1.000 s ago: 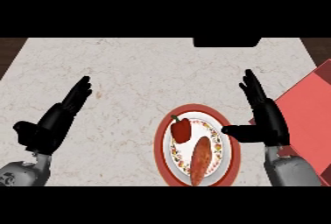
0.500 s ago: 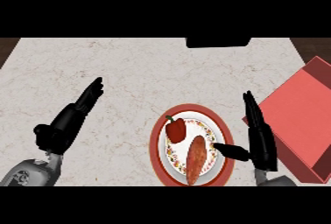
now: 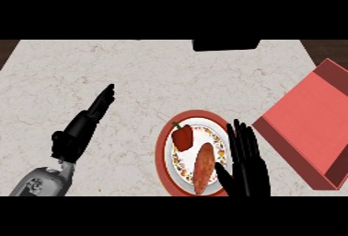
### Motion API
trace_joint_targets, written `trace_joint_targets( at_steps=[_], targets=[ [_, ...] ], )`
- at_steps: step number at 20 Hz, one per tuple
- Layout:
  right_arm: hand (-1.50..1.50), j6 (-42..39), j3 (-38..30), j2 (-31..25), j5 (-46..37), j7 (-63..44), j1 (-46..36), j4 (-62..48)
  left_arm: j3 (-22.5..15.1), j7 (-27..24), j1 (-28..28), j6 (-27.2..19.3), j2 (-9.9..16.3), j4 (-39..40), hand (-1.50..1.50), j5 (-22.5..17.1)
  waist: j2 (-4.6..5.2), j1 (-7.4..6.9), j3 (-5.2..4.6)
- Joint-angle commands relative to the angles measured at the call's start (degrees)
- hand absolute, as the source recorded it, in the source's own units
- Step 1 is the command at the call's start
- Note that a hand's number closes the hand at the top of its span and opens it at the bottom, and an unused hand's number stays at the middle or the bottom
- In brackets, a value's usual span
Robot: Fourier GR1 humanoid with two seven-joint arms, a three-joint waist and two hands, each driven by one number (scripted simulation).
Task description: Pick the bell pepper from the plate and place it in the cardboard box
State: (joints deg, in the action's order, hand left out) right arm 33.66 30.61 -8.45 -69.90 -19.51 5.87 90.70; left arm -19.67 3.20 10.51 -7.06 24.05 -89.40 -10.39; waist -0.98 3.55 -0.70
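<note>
The counter [image 3: 156, 78] fills the view, pale and speckled like marble. The largest container is the red box [image 3: 309, 122], lying at about 3 o'clock with its far end cut off by the right edge. Its walls are dark red, its floor a lighter salmon, and nothing shows inside it.

Next in size is the plate [image 3: 168, 138], round with a red rim and a flowered white centre, sitting at about 5 o'clock, just left of the box and apart from it. On it lies the bell pepper [image 3: 182, 137], red with a short green stem, at the plate's 10 o'clock. Beside it, toward the plate's 5 o'clock, lies a long orange-brown sweet potato [image 3: 202, 167], close against the pepper's lower right side.

The right hand [image 3: 246, 166] stands over the plate's right rim, fingers straight and pressed together pointing to 12 o'clock, thumb angled toward the sweet potato. It holds nothing and sits between the food and the box.

The left hand [image 3: 80, 131] shows at 8 o'clock, open and empty, fingers straight toward 1 o'clock, well apart from the plate.

A dark block [image 3: 225, 44] sits at the counter's far edge, near 1 o'clock.
</note>
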Motion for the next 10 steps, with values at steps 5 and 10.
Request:
trace_joint_targets(
  at_steps=[5,10],
  targets=[
    [-1.50,-25.32,15.03,8.26,-16.39,-23.08,5.43,15.03,-2.21,-0.06,1.68,-1.07,-3.15,0.96,0.00,2.27,0.57,-1.64,0.40],
    [-1.50,-35.05,24.77,8.34,-13.02,-41.34,-1.94,18.97,-2.83,-0.45,1.63,0.37,-4.47,1.37,0.00,2.68,0.95,-3.67,0.62]
  ],
)
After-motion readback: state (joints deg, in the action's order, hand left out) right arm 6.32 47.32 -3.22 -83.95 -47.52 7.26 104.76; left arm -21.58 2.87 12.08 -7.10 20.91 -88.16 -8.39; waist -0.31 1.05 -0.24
